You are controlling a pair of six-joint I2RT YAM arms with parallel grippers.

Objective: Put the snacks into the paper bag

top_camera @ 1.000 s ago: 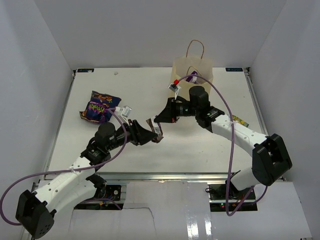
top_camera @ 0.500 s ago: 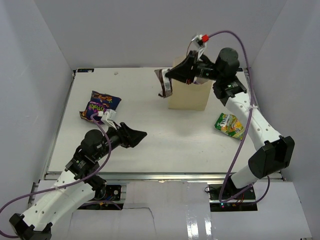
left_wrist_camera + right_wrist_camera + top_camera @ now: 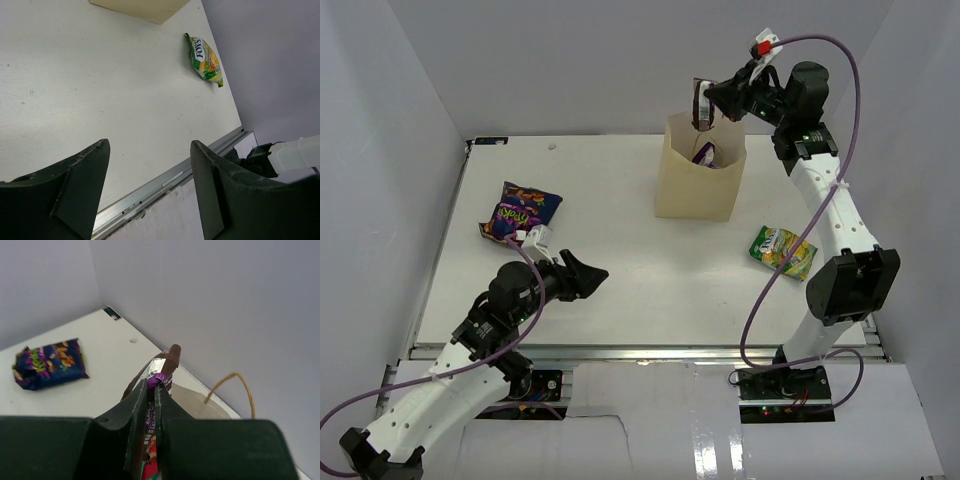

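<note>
From above, the paper bag (image 3: 700, 180) stands upright toward the back of the white table (image 3: 620, 260), tan and open-mouthed, with a purple packet (image 3: 704, 153) showing inside it. The right arm reaches up high and back over the bag, and the right gripper (image 3: 712, 98) is clamped on a small brown packet (image 3: 700, 115) that hangs just above the bag's mouth. A dark blue-purple bag (image 3: 520, 212) lies flat well to the left of the paper bag, and a green-yellow packet (image 3: 783, 250) lies in front of it to the right. The left arm is stretched low over the table, well in front and to the left of the paper bag, and the left gripper (image 3: 588, 277) is spread and holds nothing. In the left wrist view, the two dark fingers (image 3: 82, 175) stand wide apart over bare table, the paper bag's base (image 3: 140, 7) sits at the top edge, and the green-yellow packet (image 3: 205, 59), marked FOX'S, lies beyond it near the table's edge. In the right wrist view, the fingers are pinched tight on the brown packet (image 3: 159, 372), whose silver-edged crimped top with a purple band pokes out above them. The paper bag (image 3: 200, 402) is right below, with one brown loop handle (image 3: 235, 387) arching up, and the dark blue-purple bag (image 3: 47, 364) lies far off to the side.
</note>
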